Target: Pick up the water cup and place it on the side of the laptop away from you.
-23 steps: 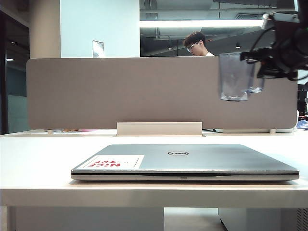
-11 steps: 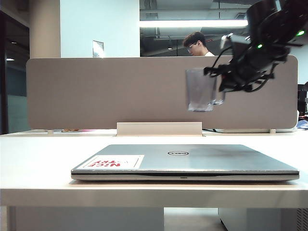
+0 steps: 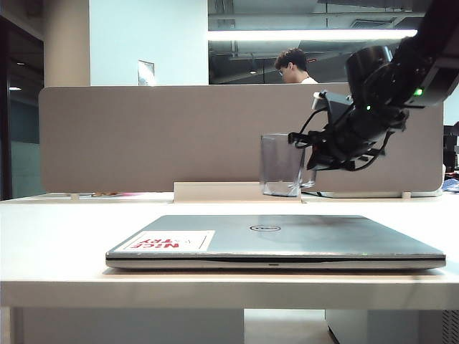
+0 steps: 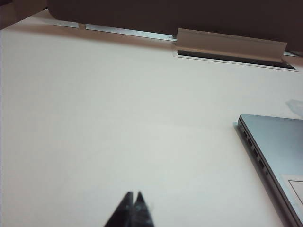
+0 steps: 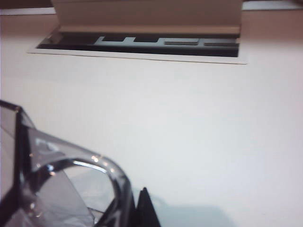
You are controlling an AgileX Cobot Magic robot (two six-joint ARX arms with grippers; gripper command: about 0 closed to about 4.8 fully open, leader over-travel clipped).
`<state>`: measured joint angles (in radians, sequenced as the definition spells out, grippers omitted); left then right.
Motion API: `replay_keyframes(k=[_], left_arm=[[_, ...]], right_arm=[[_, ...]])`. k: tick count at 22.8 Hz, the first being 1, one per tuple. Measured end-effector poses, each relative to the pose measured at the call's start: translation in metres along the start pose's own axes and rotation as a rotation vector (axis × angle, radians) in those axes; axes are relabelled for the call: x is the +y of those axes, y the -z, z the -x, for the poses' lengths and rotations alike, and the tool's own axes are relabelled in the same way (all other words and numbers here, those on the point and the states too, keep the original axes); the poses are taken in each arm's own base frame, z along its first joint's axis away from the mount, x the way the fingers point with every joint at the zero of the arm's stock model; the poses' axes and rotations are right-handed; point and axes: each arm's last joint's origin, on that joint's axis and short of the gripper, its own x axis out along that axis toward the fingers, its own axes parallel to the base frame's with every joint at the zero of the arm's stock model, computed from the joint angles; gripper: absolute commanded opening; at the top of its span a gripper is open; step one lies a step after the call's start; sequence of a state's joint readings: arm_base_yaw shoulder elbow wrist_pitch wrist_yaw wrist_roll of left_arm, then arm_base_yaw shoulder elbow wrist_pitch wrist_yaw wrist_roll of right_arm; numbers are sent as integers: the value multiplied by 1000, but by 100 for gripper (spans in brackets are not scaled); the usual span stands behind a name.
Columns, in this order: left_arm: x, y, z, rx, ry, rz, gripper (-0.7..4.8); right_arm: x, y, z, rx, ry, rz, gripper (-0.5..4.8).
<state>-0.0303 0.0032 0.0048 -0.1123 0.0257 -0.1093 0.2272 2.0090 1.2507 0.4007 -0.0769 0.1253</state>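
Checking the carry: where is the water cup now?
In the exterior view, the water cup hangs right of centre in the right gripper, above the table behind the laptop.

right hand (image 3: 310, 159) carrying water cup (image 3: 281, 165) down and leftward, now low beyond the laptop's (image 3: 276, 242) far edge

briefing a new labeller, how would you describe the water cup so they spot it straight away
Start at the closed silver laptop on the white table. Above its far edge, before the grey partition, the right gripper holds the water cup by its handle. It is the only clear, squarish thing there.
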Motion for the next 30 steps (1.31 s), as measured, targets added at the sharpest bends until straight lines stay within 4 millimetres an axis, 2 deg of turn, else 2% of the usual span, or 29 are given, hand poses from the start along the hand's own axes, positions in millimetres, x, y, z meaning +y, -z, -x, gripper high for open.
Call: replay_keyframes(k=[7, 11, 13, 16, 23, 30], left_arm=[[0, 0, 0, 0, -2, 0, -6], [0, 0, 0, 1, -2, 0, -6], [0, 0, 0, 0, -2, 0, -6], [0, 0, 0, 0, -2, 0, -6], [0, 0, 0, 0, -2, 0, -6], [0, 0, 0, 0, -2, 0, -6]], right_arm=[[13, 11, -12, -20, -15, 6, -2], [15, 8, -21, -5, -13, 2, -2], [15, 0, -28, 12, -11, -3, -2], [16, -6, -29, 23, -10, -12, -2], [15, 3, -29, 101, -3, -7, -1], [18, 3, -29, 116, -125, 94, -1]])
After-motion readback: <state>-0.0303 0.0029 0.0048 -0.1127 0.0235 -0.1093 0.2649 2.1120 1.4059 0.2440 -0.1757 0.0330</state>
